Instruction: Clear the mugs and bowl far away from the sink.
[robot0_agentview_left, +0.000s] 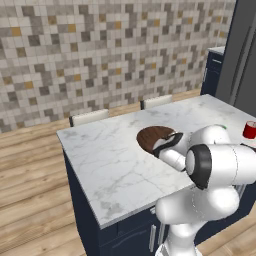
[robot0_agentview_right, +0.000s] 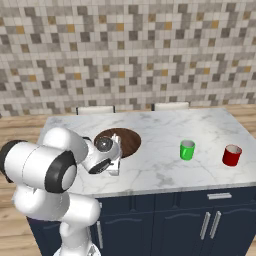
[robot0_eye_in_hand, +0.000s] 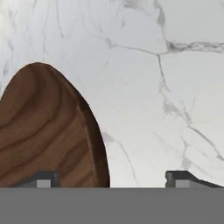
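1. Nearest the hand camera: jaws of the gripper (robot0_eye_in_hand: 113, 178) spread wide, holding nothing; one tip over the bowl's rim, the other over bare marble.
2. Bowl (robot0_agentview_right: 124, 141), dark wood grain, resting flat on the white marble surface (robot0_agentview_right: 165, 130), partly hidden behind the wrist in the right base view.
3. Green mug (robot0_agentview_right: 187, 149) upright, to the right of the bowl, apart from it.
4. Red mug (robot0_agentview_right: 231, 155) upright, further right, near the surface's front edge.
5. Two pale chair backs (robot0_agentview_right: 95, 109) behind the surface's far edge.
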